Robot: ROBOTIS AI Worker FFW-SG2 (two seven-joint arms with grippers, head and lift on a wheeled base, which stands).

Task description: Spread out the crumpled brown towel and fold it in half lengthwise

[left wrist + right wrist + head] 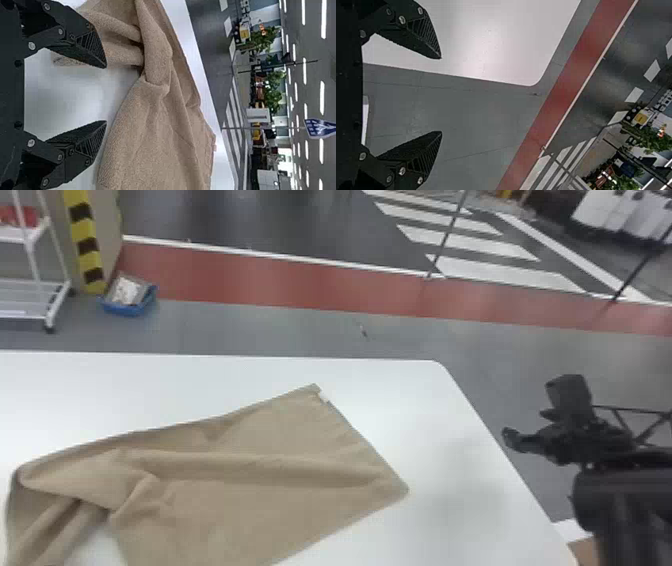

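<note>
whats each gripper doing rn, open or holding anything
Left gripper: open, holding nothing, near the brown towel.
Right gripper: open and empty, off the right side of the table.

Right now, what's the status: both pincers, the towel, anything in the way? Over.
Left pincer open, near the towel. Right pincer open, by the right edge of the table. Towel partly spread, left end bunched; those rumples may hinder a neat fold.
</note>
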